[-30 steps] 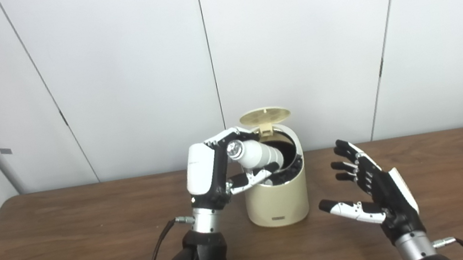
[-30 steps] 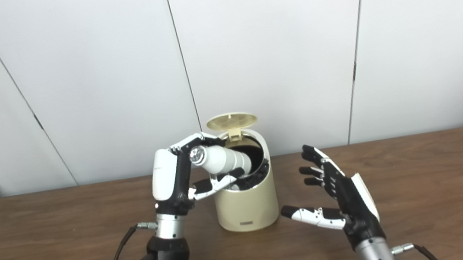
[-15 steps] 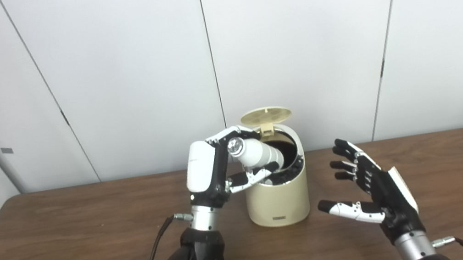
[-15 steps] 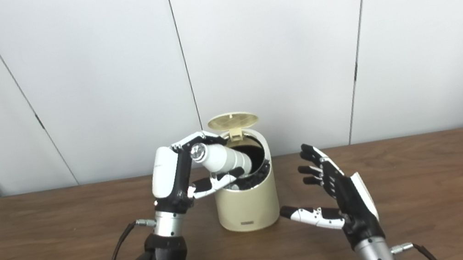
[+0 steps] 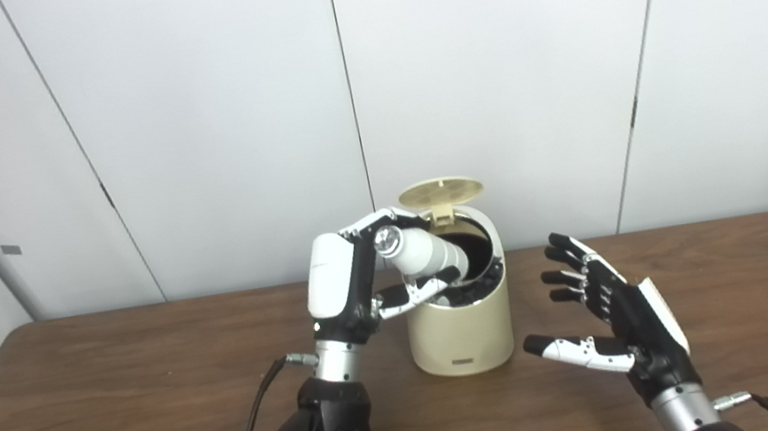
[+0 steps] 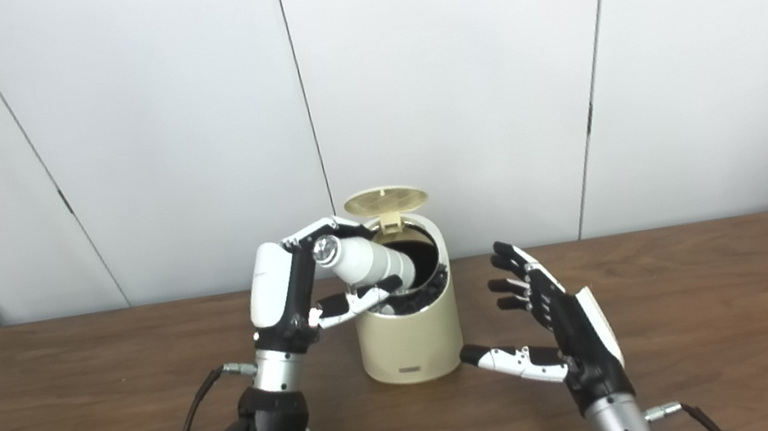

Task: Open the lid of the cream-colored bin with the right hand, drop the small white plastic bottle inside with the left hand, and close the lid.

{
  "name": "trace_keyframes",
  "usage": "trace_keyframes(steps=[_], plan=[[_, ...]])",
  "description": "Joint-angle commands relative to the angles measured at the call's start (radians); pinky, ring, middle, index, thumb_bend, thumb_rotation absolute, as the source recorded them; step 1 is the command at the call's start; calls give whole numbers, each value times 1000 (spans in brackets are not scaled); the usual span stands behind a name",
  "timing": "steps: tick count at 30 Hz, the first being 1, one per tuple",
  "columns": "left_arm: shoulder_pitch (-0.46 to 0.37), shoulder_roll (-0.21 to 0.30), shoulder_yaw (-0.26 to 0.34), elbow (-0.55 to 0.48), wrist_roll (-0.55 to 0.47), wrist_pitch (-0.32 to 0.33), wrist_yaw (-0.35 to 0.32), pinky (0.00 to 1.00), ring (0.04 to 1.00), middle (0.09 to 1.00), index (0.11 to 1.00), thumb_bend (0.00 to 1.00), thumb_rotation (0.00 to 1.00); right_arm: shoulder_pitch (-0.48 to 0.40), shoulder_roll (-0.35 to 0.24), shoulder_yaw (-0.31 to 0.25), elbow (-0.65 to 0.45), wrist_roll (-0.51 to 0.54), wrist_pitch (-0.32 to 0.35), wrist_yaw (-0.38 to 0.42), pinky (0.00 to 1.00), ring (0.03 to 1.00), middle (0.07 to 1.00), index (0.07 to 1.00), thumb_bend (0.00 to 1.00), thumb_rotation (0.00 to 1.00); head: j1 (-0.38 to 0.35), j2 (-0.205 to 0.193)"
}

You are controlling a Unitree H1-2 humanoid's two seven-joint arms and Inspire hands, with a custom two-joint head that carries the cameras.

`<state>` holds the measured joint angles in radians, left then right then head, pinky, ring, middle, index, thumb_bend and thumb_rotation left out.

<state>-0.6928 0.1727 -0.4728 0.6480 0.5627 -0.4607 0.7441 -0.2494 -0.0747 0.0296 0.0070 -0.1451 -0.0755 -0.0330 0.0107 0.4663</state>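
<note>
Since a moment ago the right hand (image 5: 620, 317) has edged left toward the bin, fingers spread and holding nothing. On the brown surface (image 5: 115, 412) stands the cream-colored bin (image 5: 459, 327), its lid (image 5: 440, 192) raised at the far side. At its left, the left hand (image 5: 349, 286) grips the small white plastic bottle (image 5: 423, 254), tilted with its base seemingly inside the opening.

It looks like a bare robot test lab: plain white wall panels (image 5: 485, 76) with thin dark seams stand right behind a brown wood-grain table (image 5: 115, 412), with black cables (image 5: 255, 421) trailing from the robot's wrists.
</note>
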Motion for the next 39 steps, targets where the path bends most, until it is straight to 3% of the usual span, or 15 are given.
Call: trace_keyframes(steps=[1,13,24,28,31,34,39], plan=[[-32,0,25,-33,24,-8,-16,478,573,667,709,854,55,-27,0,0,-23,3,-12,4,733,792,871,879,869,235,0,0],[-14,-25,101,-53,71,-8,-76,485,582,665,721,879,83,-28,-2,2,-30,0,-14,6,714,785,873,877,850,227,-1,3],[-11,-21,95,-57,69,-8,-69,484,573,655,712,869,70,-25,0,2,-41,-2,-1,5,721,781,870,871,855,231,2,8],[3,-12,91,-90,29,-9,-99,485,576,653,698,817,63,-25,0,1,-41,0,-2,3,720,781,867,870,852,222,2,6],[24,10,78,-146,-33,-9,-133,461,567,640,665,689,47,-25,-1,4,-38,-2,-10,5,712,774,868,870,845,222,2,2],[47,33,69,-202,-99,-9,-146,421,525,597,534,537,57,-26,-3,3,-29,4,-14,7,724,783,872,875,848,229,5,0],[106,67,106,-288,-169,-9,-81,390,486,552,492,502,63,-25,-7,0,-25,11,-19,8,736,790,875,878,849,220,6,-7]])
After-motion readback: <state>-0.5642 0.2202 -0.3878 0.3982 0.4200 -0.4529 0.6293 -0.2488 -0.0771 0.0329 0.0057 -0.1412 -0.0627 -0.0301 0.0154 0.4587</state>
